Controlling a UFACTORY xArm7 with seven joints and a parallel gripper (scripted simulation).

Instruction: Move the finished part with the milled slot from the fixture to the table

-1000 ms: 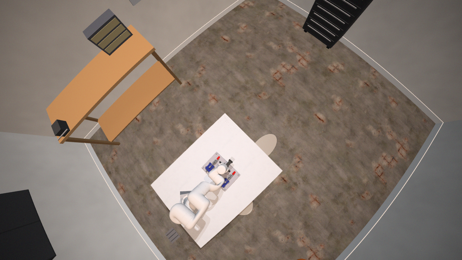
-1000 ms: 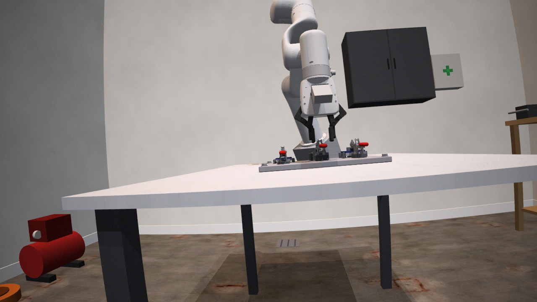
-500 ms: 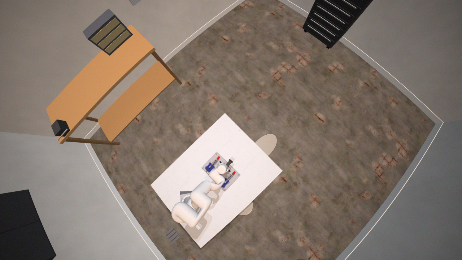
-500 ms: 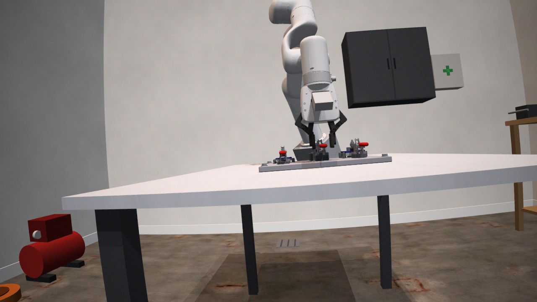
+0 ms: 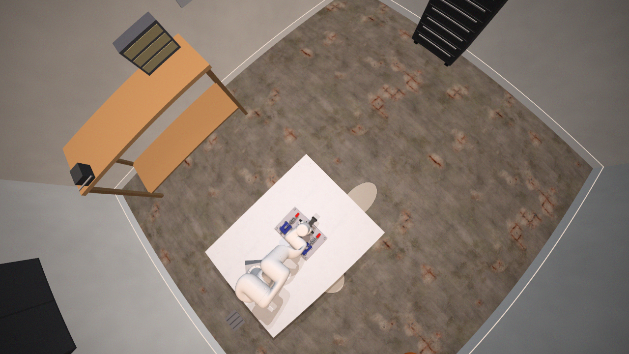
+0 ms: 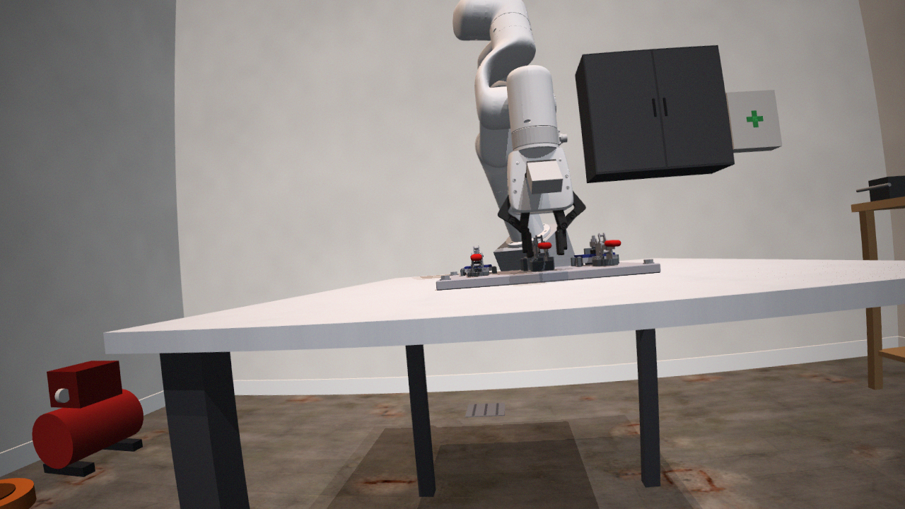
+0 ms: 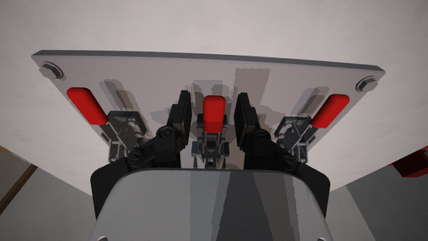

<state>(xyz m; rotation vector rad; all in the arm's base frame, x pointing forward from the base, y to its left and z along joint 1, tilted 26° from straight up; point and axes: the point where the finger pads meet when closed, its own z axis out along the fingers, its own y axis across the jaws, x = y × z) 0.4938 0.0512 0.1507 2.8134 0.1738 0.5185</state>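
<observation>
Well beyond the fingers, a pale wall carries a dark two-door cabinet (image 6: 633,114) and, just beside it, a white box with a green cross (image 6: 754,120). Below the fingers stretches a white table (image 5: 246,246) (image 6: 316,309) (image 7: 214,27) on dark legs, over a mottled brown-grey floor (image 5: 440,185) (image 6: 537,392) with rusty cracks and a slatted grate (image 5: 234,320) (image 6: 485,409). Well apart from the fingers stand an orange-brown wooden workbench (image 5: 131,101) (image 6: 872,303) with a lower shelf, a black drawer unit (image 5: 457,28) and a red compressor (image 6: 88,424). Soft shadows fall beneath the table.

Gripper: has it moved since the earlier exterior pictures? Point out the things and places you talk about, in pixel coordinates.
Yes, down: the gripper (image 5: 306,226) (image 6: 544,252) (image 7: 213,103), its tips earlier above the middle red handle (image 6: 544,245) (image 7: 214,114), now reaches slightly below it.
</observation>
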